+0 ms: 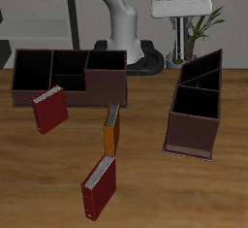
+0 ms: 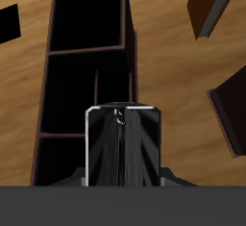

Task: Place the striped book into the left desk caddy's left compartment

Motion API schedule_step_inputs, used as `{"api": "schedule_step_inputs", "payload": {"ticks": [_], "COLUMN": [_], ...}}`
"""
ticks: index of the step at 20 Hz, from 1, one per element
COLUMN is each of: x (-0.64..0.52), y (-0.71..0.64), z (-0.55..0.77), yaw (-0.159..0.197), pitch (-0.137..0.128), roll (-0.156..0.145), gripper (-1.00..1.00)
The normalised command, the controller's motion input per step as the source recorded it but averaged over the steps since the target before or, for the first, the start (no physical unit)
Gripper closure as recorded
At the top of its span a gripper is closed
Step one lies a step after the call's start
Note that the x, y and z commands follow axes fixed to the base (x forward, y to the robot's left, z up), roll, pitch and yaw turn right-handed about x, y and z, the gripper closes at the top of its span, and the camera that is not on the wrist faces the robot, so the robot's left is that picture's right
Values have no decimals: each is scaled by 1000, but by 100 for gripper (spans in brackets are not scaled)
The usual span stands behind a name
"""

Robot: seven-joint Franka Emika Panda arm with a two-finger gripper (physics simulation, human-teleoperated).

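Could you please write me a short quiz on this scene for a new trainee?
1. True or false: the striped book lies flat on the table.
2. How many dark-red books are on the table? A one, B two, C three.
3. Fill in: the gripper hangs above the ___ desk caddy.
Key: 1 false, the gripper holds it; 2 B; 3 left.

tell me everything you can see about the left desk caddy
The left desk caddy is a dark reddish-brown open-top box, wood-like, seen end-on in the exterior view, its divided sections receding toward the table's back. It stands upright on the wooden table, apart from the books. The visible sections look empty. The wrist view looks down into it.
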Motion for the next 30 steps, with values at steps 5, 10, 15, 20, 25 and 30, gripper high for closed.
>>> {"api": "schedule_step_inputs", "payload": {"ticks": [5,10,15,20,25,30], "x": [-309,-140,1,177,-30,20], "y": [184,183,204,226,114,172], "z": [8,-38,-55,-107,-66,-98], "yaw": [6,14,-4,6,-14,-2], "pitch": [-31,2,19,53,22,23], "roll": [62,41,3,-22,14,28], "gripper": [100,100,100,100,100,100]}}
